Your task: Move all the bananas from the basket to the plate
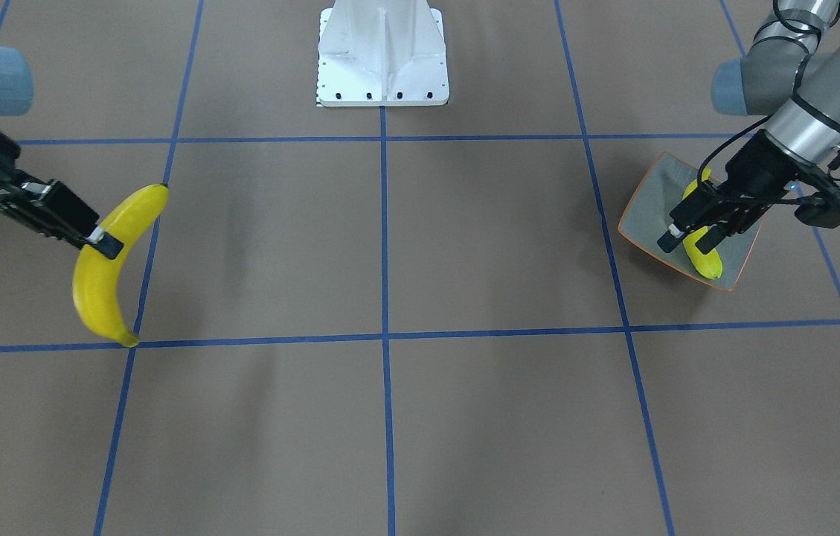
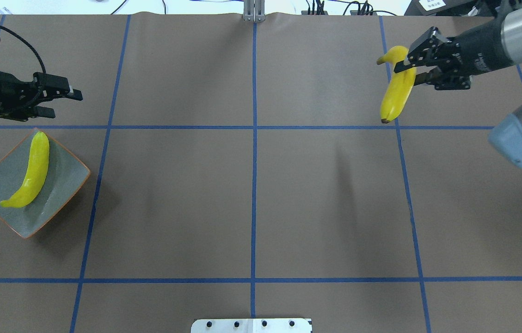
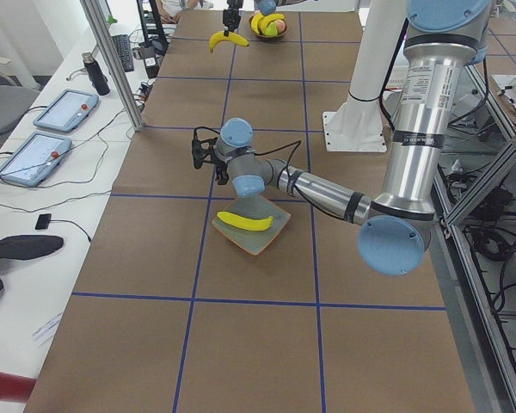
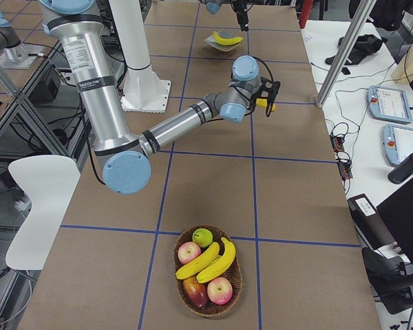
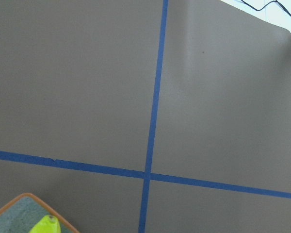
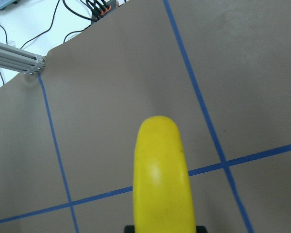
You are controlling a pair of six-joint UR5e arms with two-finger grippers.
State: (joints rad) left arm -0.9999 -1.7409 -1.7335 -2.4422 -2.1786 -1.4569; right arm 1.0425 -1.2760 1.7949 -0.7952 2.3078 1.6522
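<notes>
1. A brown bench [image 2: 251, 199] is marked into squares by blue tape lines [image 2: 254, 138]. Directions here use the overhead view, with the far edge as 12 o'clock.
2. The right claw [image 2: 404, 67] reaches in at about 2 o'clock and is clamped on a yellow banana [image 2: 397, 92], pinching it near its middle. The fruit hangs clear of the bench, one tip pointing to 6 o'clock.
3. The plate [image 2: 62, 180], grey-blue with a thin orange rim, sits at about 9 o'clock. It is turned so that one corner points to 12 o'clock.
4. A second banana [image 2: 34, 171] lies inside the plate, running from the 12 o'clock corner towards 7 o'clock.
5. The left claw [image 2: 64, 102] is at about 12 o'clock from the plate, near that corner. Its fingers are spread with nothing between them.
6. In the right-hand side view, a woven basket [image 4: 208, 311] stands at 6 o'clock, at the bench end well apart from the plate.
7. Two more bananas [image 4: 217, 261] lie side by side across the basket's middle. A green apple [image 4: 202, 237] sits at 12 o'clock of them, and red apples [image 4: 189, 252] at 10 and 5 o'clock.
</notes>
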